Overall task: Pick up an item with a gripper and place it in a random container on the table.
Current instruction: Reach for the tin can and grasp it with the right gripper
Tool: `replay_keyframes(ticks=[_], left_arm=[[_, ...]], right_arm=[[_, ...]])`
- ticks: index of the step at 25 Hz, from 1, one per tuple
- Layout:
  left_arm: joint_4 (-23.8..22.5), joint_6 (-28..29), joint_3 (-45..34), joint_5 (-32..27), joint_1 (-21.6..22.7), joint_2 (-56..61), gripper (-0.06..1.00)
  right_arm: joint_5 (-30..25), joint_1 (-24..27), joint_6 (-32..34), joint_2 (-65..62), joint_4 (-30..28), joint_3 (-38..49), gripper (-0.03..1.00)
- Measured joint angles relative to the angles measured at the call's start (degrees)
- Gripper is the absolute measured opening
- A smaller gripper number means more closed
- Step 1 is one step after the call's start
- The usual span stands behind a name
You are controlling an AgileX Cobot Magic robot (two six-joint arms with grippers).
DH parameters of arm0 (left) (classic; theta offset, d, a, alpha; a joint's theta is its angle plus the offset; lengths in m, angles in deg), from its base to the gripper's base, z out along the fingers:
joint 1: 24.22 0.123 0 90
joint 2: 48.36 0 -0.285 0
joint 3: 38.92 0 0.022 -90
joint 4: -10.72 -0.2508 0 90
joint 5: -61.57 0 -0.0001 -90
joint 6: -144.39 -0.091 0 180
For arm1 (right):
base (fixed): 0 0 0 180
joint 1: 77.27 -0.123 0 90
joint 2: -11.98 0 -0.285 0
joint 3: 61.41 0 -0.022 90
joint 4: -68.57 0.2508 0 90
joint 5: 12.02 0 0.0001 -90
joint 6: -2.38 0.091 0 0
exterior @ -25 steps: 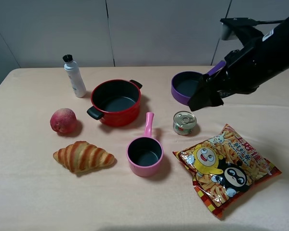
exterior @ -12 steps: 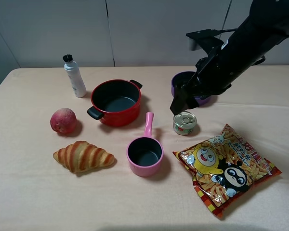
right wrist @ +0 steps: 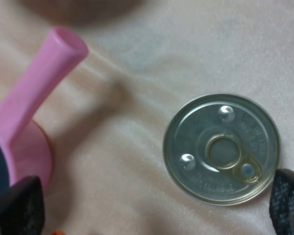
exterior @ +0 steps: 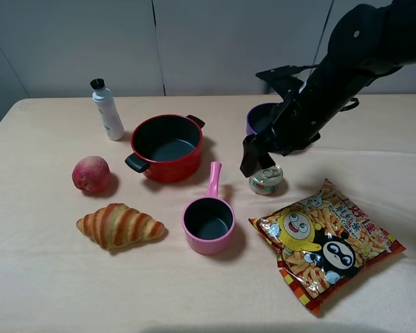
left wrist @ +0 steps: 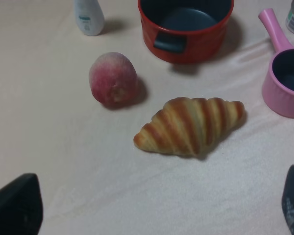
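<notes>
The small tin can (exterior: 265, 178) with a silver pull-tab lid stands on the beige-pink table (exterior: 55, 277), between the pink saucepan and the snack bag. My right gripper (exterior: 255, 165) hangs open just above it, at its left side. In the right wrist view the can (right wrist: 220, 149) lies between and ahead of the open fingers, off towards one of them, and the gripper (right wrist: 152, 208) holds nothing. The red pot (exterior: 168, 165) with black handles stands empty to the can's left, and also shows in the left wrist view (left wrist: 196, 46). My left gripper (left wrist: 154, 210) is open and empty over the cloth near the croissant.
A purple pan (exterior: 258, 119) sits behind the right arm. A pink saucepan (exterior: 208, 218) lies left of the can, its handle pointing back. A snack bag (exterior: 322, 243) lies at the front right. A white bottle (exterior: 107, 111), a peach (exterior: 91, 173) and a croissant (exterior: 120, 225) are on the left.
My right arm has swung left and down, from over the purple pan to just above the tin can. The objects have not moved.
</notes>
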Motion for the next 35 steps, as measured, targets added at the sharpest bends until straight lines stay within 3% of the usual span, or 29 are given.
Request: replay_keyframes(ticks=[21, 29, 35], left_arm=[[0.0, 0.0, 0.0, 0.0, 0.0, 0.0, 0.99], [0.0, 0.0, 0.0, 0.0, 0.0, 0.0, 0.99], [0.0, 0.0, 0.0, 0.0, 0.0, 0.0, 0.99]], right_arm=[[7.0, 0.0, 2.0, 4.2, -5.2, 0.0, 0.69], [8.1, 0.0, 7.5, 4.2, -12.0, 0.0, 0.69], [8.8, 0.6, 8.8, 5.0, -13.2, 0.0, 0.69]])
